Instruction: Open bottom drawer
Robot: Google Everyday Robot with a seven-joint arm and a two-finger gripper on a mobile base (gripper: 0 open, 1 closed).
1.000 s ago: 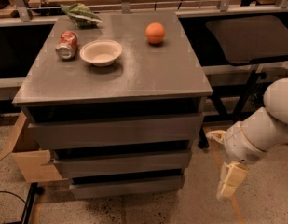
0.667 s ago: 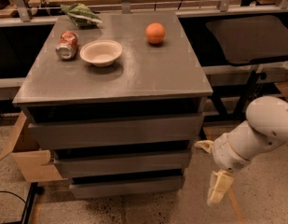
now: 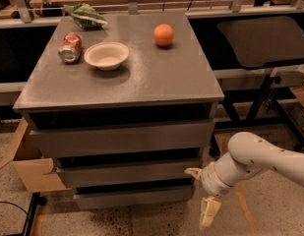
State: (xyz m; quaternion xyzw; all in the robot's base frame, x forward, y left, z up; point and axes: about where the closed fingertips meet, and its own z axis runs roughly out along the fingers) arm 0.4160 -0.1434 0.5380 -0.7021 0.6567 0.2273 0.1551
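Camera view: the grey bench point(image 3: 156, 80) carries a tipped red can point(image 3: 71, 47), a white bowl point(image 3: 106, 55) just beside it, an orange point(image 3: 164, 35) further right, and a green packet point(image 3: 85, 14) at the far left edge. Under the top sit three grey drawer fronts, one above another. The bottom drawer point(image 3: 134, 196) is the lowest and shortest panel, close to the floor, with a dark strip showing above its upper edge. An open cardboard box point(image 3: 29, 167) stands on the floor against the bench's left side, and a dark flat seat point(image 3: 264, 39) lies to the right.

The gripper point(image 3: 197, 198) hangs low at the bench's right front corner, on a white arm point(image 3: 259, 159) that reaches in from the right. Its jaws are apart: one finger point(image 3: 193, 172) points left at the right end of the middle drawer front, and the other hangs down toward the floor, just right of the bottom drawer. Whether the upper finger touches the panel cannot be told.

A second ago the gripper was well to the right of the bench. It has since moved left, step by step, up to the drawer fronts. The things on top lie as they did.
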